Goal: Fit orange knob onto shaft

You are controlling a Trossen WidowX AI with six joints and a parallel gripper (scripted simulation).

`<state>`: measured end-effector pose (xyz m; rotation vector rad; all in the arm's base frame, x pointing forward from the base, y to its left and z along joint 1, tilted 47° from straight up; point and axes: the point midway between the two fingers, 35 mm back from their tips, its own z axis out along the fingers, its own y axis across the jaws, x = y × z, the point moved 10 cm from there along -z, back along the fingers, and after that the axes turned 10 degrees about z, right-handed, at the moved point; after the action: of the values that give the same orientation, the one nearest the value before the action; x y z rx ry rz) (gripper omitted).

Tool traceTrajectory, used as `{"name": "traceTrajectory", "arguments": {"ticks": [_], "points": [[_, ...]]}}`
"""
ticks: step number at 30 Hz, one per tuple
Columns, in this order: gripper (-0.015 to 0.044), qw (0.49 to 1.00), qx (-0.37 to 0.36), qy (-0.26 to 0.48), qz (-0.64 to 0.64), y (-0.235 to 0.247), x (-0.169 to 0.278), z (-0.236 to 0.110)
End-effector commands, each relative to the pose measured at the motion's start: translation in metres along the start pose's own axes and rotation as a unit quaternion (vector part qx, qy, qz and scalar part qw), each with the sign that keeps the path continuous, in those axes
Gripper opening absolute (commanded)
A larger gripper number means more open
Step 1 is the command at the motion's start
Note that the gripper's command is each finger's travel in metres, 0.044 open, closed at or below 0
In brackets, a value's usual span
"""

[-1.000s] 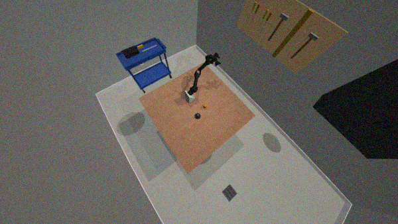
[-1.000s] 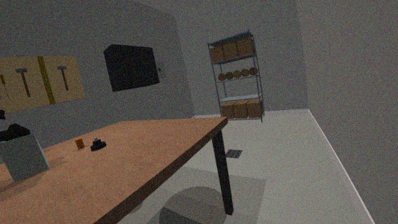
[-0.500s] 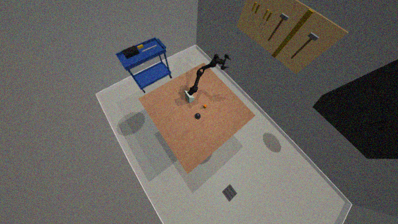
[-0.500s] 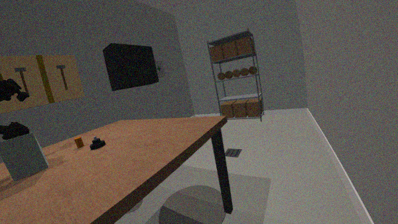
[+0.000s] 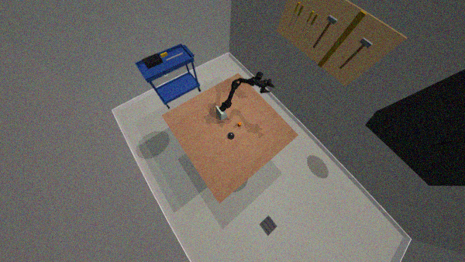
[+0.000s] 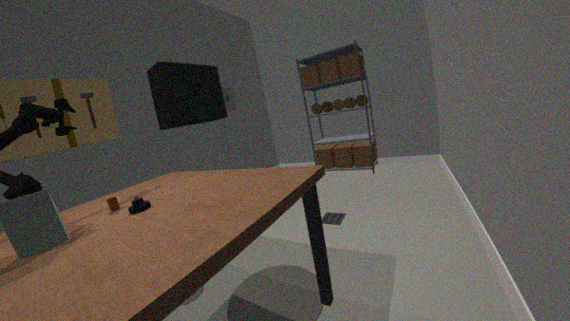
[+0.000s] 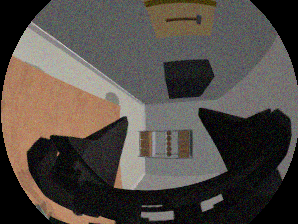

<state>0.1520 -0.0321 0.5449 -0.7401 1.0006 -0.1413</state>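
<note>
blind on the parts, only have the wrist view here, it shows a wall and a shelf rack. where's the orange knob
Observer: The orange knob stands on the wooden table, just beside the round pedestal, not on it.
Operator: is the end effector near it
Observer: No. The end effector is open, holds nothing, and hangs high over the table's edge, away from both parts.
Operator: anything behind me
Observer: A blue cart stands off the table's corner, behind the arm's base.
</note>
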Motion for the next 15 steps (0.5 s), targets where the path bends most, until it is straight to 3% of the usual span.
{"name": "traceTrajectory", "arguments": {"ticks": [1, 9, 15], "points": [[0.044, 0.993, -0.014, 0.058, 0.099, 0.001, 0.051, 0.013], [0.044, 0.946, -0.034, 0.189, 0.262, 0.023, 0.147, 0.026], [0.044, 0.86, -0.075, 0.297, 0.409, 0.06, 0.219, 0.028]]}}
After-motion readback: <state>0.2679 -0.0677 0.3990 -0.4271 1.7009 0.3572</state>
